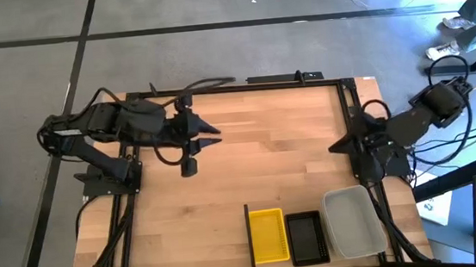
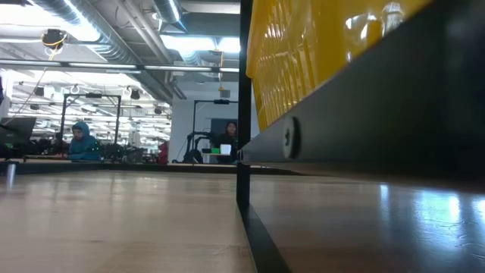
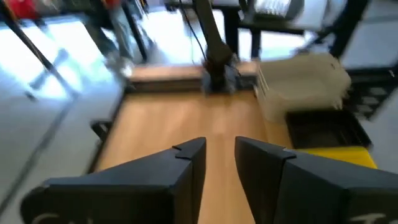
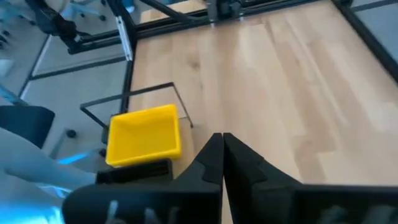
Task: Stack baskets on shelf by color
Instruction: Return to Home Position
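A yellow basket, a black basket (image 1: 306,237) and a grey-white basket (image 1: 354,221) stand side by side at the table's near edge, on the shelf, whose thin dark divider (image 1: 249,236) rises left of the yellow one. The low view shows the yellow basket (image 2: 303,53) and the divider (image 2: 244,114) close up. My left gripper (image 1: 215,134) hovers open over the far left of the table, its fingers (image 3: 186,162) apart with nothing between them. My right gripper (image 1: 336,147) hangs shut (image 4: 222,155) by the table's right edge, above and beyond the baskets (image 4: 144,137).
The bare plank tabletop (image 1: 265,148) spreads between the two arms. A black metal frame (image 1: 302,78) runs along the table's edges. People sit at desks (image 2: 79,144) in the room behind, and a person's legs (image 1: 458,32) show beyond the far right corner.
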Robot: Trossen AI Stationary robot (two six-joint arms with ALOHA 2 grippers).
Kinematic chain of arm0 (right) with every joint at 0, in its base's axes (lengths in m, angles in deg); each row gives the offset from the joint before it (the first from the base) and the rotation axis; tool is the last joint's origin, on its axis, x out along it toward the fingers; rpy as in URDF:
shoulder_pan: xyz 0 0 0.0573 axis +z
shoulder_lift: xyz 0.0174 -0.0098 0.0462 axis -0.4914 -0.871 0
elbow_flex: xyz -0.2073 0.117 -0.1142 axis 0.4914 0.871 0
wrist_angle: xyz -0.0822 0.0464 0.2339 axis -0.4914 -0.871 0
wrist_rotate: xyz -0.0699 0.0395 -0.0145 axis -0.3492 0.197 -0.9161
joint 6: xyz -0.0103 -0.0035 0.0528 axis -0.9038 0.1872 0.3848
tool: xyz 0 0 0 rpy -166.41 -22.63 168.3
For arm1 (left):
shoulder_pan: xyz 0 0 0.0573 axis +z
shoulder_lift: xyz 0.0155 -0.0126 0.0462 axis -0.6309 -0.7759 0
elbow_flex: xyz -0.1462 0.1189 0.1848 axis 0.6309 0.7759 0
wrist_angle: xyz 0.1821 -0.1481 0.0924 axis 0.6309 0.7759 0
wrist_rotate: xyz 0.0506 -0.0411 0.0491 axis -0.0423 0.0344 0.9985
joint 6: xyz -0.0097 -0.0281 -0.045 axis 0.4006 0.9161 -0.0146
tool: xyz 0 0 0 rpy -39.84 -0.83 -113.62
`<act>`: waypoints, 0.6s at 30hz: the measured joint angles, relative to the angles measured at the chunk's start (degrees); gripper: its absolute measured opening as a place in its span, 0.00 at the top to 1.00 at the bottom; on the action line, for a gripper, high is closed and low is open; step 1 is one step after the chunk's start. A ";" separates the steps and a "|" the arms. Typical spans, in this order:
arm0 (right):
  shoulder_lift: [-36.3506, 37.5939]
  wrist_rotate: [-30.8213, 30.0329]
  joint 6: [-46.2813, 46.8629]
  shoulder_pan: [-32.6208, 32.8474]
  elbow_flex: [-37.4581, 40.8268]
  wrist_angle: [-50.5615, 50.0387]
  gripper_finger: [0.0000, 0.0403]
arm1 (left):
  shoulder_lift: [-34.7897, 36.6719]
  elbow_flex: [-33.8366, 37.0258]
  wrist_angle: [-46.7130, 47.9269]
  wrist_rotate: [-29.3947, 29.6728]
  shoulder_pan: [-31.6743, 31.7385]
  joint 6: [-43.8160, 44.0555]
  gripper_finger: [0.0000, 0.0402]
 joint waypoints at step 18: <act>15.90 2.17 -10.38 0.02 0.48 -2.96 1.00 | 15.77 1.33 17.51 -8.56 -2.13 7.05 1.00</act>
